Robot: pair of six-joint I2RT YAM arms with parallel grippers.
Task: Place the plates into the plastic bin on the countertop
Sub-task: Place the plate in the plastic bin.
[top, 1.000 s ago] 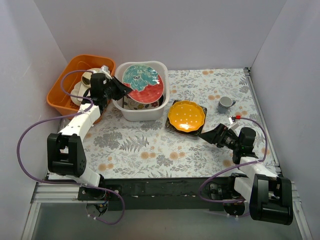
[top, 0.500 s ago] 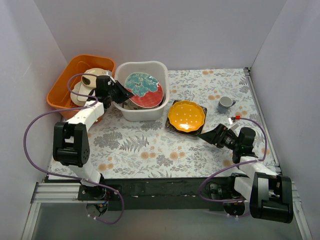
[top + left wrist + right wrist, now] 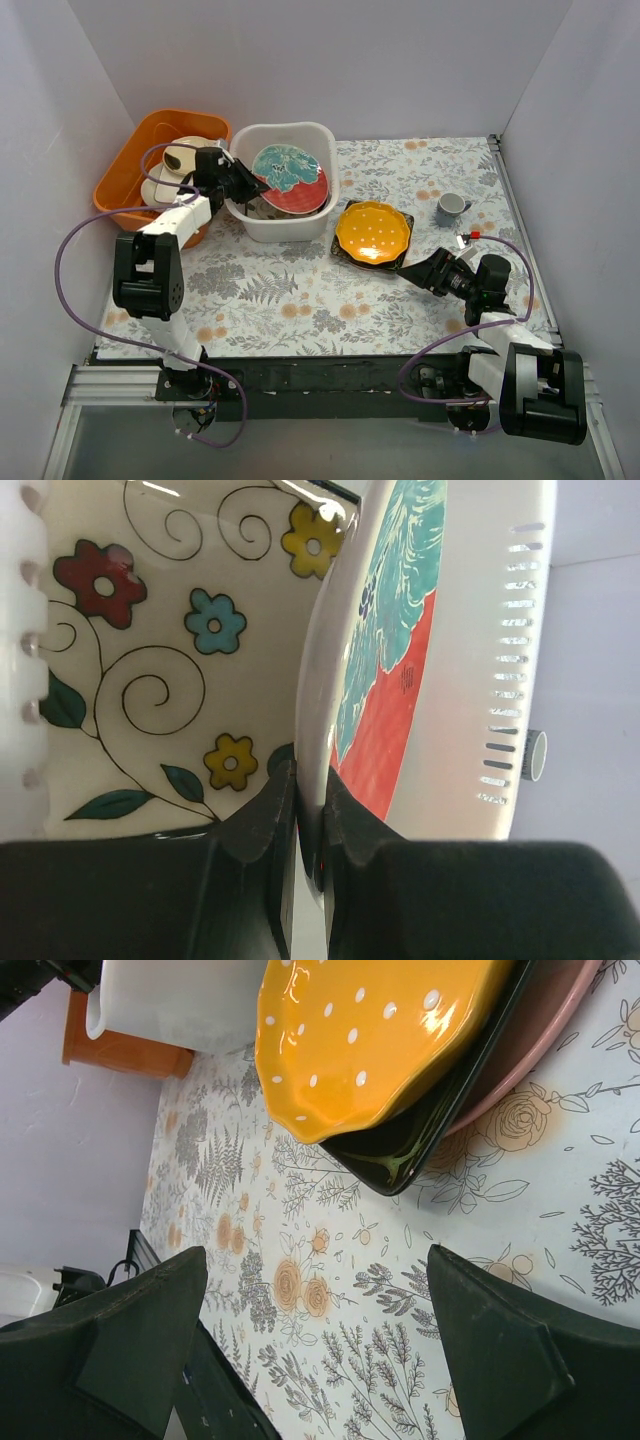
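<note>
my left pincer (image 3: 308, 792) clamps the rim of the red-and-teal plate (image 3: 392, 715), on edge inside the plastic bin (image 3: 283, 232); my right pincer (image 3: 318, 1255), agape, faces the yellow plate (image 3: 380, 1040) just ahead.

Bright, even overhead light; soft shadows; glare spots on yellow plate (image 3: 380, 1040); left wrist view slightly soft.

Lowered the red-and-teal plate (image 3: 290, 178), pinched edge-on in the left jaws, from above the rim of the plastic bin (image 3: 283, 230) to down inside it, apparently against the cream floral plate (image 3: 150, 630) beside the jaws. Folded the left arm (image 3: 150, 270) closer in.
</note>
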